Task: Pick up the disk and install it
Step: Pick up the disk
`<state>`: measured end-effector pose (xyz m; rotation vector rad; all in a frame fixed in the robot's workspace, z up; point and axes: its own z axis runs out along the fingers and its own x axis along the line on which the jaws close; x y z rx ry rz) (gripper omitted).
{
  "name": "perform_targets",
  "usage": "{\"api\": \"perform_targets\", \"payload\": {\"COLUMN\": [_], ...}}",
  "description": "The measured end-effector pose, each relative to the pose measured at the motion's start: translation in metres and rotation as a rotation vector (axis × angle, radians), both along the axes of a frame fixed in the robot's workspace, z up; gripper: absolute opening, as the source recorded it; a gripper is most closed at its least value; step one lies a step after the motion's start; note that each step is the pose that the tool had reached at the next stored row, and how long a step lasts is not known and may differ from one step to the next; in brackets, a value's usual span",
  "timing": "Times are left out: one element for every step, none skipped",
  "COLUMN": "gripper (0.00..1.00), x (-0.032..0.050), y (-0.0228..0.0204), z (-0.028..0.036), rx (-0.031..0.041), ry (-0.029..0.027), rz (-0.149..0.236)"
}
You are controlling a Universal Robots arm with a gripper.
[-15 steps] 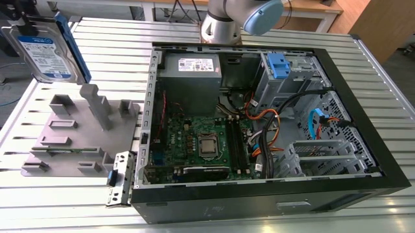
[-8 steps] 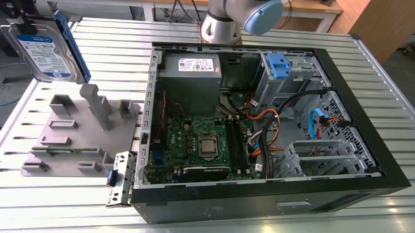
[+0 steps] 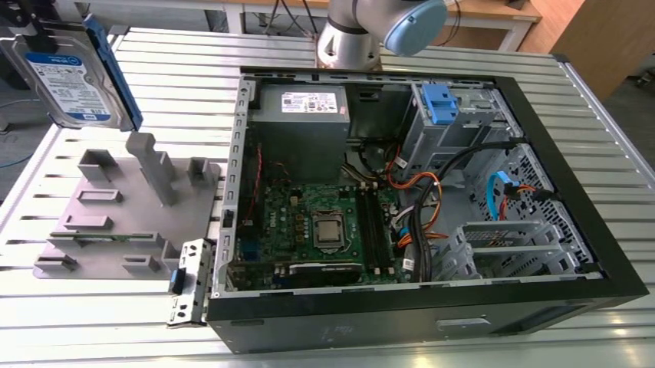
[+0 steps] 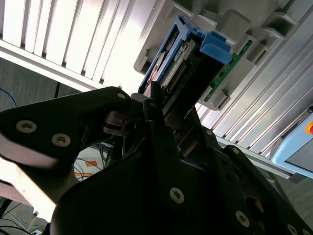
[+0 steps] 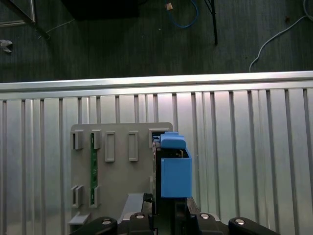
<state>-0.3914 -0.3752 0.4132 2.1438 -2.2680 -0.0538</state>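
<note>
The disk [image 3: 72, 77], silver with a white-and-blue label and a blue carrier frame, hangs in the air at the exterior view's far upper left, above the grey holder block [image 3: 123, 207]. My gripper [image 3: 41, 34] is shut on its upper end. In the second wrist view the dark fingers [image 4: 151, 112] clamp the disk [image 4: 181, 58], whose blue frame end points toward the holder block [image 4: 234, 29]. The first wrist view shows the disk's blue frame [image 5: 175, 171] over the holder block [image 5: 112, 161], just ahead of the gripper [image 5: 168, 218].
An open computer case [image 3: 603, 284] lies on the slatted metal table [image 3: 205, 54], with a motherboard [image 3: 317, 222], a grey power supply box [image 3: 297, 130] and a drive bay carrying a blue latch piece [image 3: 440, 103]. The arm's base [image 3: 358, 38] stands behind the case. The table's edge [image 5: 156, 81] runs beyond the holder.
</note>
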Motion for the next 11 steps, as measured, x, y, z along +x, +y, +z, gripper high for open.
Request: {"api": "perform_targets", "payload": {"gripper": [0.35, 0.35, 0.35, 0.35, 0.35, 0.35, 0.35, 0.35, 0.35, 0.35, 0.35], "x": [0.0000, 0.0000, 0.0000, 0.0000, 0.0000, 0.0000, 0.0000, 0.0000, 0.0000, 0.0000, 0.0000], "y": [0.0000, 0.0000, 0.0000, 0.0000, 0.0000, 0.0000, 0.0000, 0.0000, 0.0000, 0.0000, 0.0000], "z": [0.0000, 0.0000, 0.0000, 0.0000, 0.0001, 0.0003, 0.0009, 0.0017, 0.0026, 0.0036, 0.0047], "rx": [0.0000, 0.0000, 0.0000, 0.0000, 0.0000, -0.0001, -0.0002, -0.0001, -0.0001, 0.0000, 0.0000], "ry": [0.0000, 0.0001, 0.0000, 0.0000, 0.0000, 0.0001, 0.0003, 0.0003, 0.0001, 0.0001, 0.0001], "rz": [0.000, 0.000, 0.000, 0.000, 0.000, 0.000, 0.000, 0.000, 0.000, 0.000, 0.000]}}
